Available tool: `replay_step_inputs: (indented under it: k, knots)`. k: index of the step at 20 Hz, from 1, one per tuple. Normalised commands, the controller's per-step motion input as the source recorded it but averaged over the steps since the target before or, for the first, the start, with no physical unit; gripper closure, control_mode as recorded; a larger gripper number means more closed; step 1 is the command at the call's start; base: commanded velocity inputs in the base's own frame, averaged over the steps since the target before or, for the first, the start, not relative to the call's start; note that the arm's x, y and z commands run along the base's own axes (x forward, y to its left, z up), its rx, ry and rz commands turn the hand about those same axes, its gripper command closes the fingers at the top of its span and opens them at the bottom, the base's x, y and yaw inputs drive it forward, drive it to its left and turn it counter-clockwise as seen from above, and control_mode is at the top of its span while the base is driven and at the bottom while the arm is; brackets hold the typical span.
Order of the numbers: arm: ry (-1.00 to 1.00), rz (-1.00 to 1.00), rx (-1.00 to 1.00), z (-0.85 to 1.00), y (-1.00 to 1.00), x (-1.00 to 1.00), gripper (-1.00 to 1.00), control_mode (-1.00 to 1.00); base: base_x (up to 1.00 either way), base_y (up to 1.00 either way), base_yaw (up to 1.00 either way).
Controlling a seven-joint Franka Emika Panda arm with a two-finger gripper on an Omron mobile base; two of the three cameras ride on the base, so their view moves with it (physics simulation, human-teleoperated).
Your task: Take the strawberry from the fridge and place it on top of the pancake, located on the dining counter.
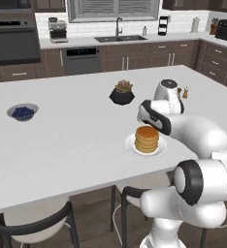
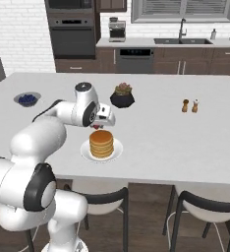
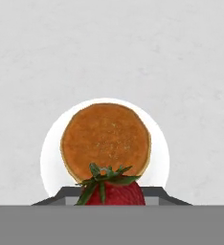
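Red strawberry (image 3: 111, 191) pinched in the jaws above the pancake (image 3: 106, 142).
Jaws nearly closed on it; plate (image 1: 131, 144) on the white counter (image 1: 62, 140).

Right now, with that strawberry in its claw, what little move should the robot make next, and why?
Probably ease forward, then lower. In the hand view the strawberry, held in the gripper, sits over the near edge of the pancake, not its middle.
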Motion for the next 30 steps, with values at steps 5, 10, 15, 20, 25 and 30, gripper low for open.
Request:
replay_step_inputs:
  k: [5, 10, 15, 20, 25, 30]
  knots:
    - [0.23, 0.0, 0.09, -0.11, -0.01, 0.0, 1.0, -1.0, 0.0, 0.0, 0.0]
    - [0.22, 0.0, 0.11, -0.07, 0.0, 0.0, 1.0, -1.0, 0.0, 0.0, 0.0]
    - [0.09, 0.0, 0.0, -0.14, 0.0, 0.04, 1.0, -1.0, 0.0, 0.0, 0.0]
    - [0.03, 0.0, -0.06, -0.28, 0.0, 0.16, 1.0, -1.0, 0.0, 0.0, 0.0]
    - [0.0, 0.0, -0.07, -0.15, 0.0, 0.3, 1.0, -1.0, 0.0, 0.0, 0.0]
    - [0.0, 0.0, -0.02, -0.13, 0.0, 0.15, 1.0, -1.0, 0.0, 0.0, 0.0]
